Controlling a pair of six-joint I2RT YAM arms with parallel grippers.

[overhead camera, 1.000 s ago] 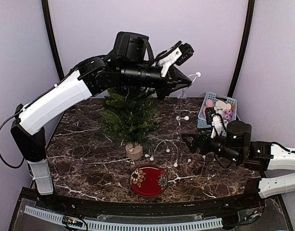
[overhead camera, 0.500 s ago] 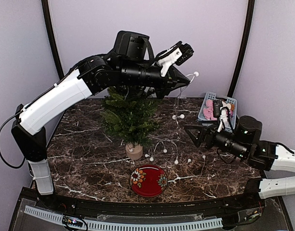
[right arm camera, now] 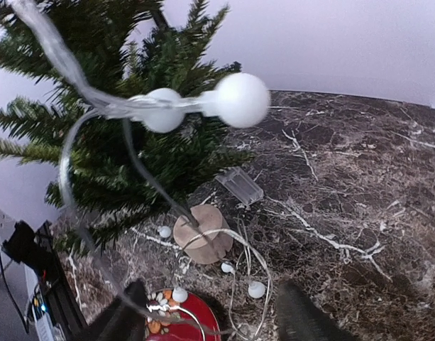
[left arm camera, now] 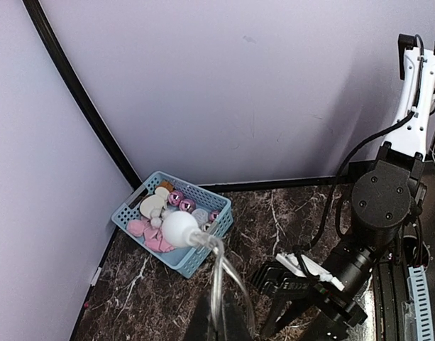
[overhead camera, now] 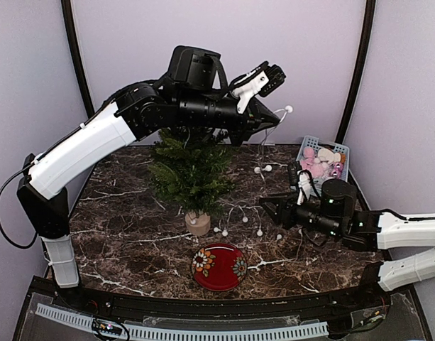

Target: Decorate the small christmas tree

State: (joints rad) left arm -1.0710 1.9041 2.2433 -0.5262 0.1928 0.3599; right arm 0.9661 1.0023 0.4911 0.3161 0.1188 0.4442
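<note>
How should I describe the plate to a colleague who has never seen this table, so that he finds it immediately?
Find the small christmas tree on the dark marble table. Just in front of its wooden stump, toward the near edge, lies a round plate. It alone is flat and red, with flower patterns on its left and right sides.

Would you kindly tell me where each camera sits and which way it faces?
Top external: above and behind the bases, looking down on the table, both arms and the small christmas tree.
Left wrist: held high, facing the corner basket and the right arm; left fingers at bottom.
Right wrist: low, facing the small christmas tree; right fingers at bottom.
Shared: both wrist views show the light string.
</note>
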